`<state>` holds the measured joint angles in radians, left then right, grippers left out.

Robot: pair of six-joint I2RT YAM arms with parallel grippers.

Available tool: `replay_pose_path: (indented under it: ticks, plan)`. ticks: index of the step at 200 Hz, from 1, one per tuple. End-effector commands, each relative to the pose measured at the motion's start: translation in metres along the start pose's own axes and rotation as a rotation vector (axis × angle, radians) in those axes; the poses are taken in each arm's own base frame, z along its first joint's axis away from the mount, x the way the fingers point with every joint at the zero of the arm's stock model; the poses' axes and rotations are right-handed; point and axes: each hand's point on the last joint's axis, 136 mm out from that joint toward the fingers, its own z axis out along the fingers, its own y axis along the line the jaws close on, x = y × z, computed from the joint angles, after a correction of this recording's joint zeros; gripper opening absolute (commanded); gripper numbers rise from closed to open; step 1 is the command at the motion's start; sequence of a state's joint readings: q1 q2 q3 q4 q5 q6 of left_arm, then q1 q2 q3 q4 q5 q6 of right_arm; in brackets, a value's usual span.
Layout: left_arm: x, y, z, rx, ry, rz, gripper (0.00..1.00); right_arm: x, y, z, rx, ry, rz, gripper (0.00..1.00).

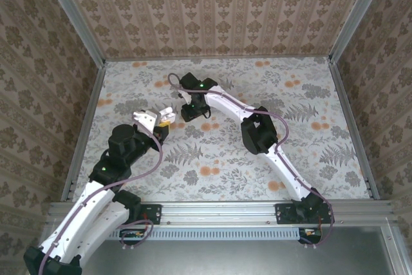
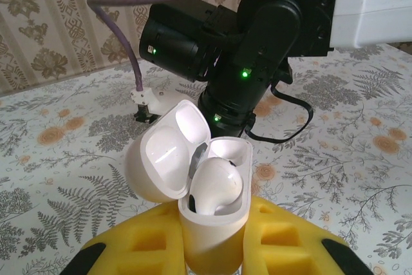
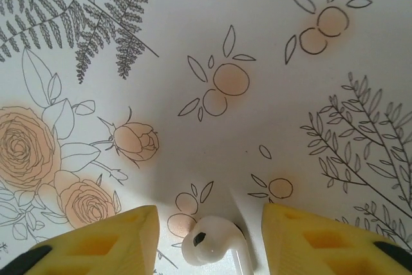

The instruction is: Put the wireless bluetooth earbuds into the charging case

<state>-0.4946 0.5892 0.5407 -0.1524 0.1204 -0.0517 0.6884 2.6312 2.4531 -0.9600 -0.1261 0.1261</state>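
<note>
One earbud (image 2: 215, 185) is seated in the open charging case (image 2: 209, 236), which is clamped in the left claw (image 2: 212, 252), lid (image 2: 161, 159) tipped back. The other earbud (image 3: 209, 239) is seen lying on the flowered tablecloth (image 3: 257, 62) between the parted jaws of the right claw (image 3: 211, 223), touched by neither. Just behind the case, space is crowded by the right arm's black wrist (image 2: 251, 62) and a purple cable (image 2: 122, 37).

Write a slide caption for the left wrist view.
Left gripper holds the open charging case, one earbud seated inside.
</note>
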Motion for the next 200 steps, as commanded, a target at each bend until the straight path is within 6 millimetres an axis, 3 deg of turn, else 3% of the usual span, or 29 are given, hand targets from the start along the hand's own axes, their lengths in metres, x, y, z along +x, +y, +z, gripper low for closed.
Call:
replay_pose_path:
  ticks: [1,98,158,200]
  plan:
    - [-0.005,-0.001,0.000,0.011,-0.028,0.004,0.00,0.016,-0.001,0.009,0.038,0.063,-0.034,0.42]
    - [-0.008,-0.002,-0.003,0.020,-0.037,-0.014,0.00,0.032,-0.007,0.001,0.147,0.124,-0.049,0.23]
    - [-0.012,-0.008,-0.003,0.052,-0.051,-0.039,0.00,0.049,-0.029,-0.033,0.215,0.119,0.135,0.21]
    - [-0.013,-0.016,0.000,0.102,-0.065,-0.073,0.00,0.073,-0.051,-0.060,0.165,0.051,0.382,0.21]
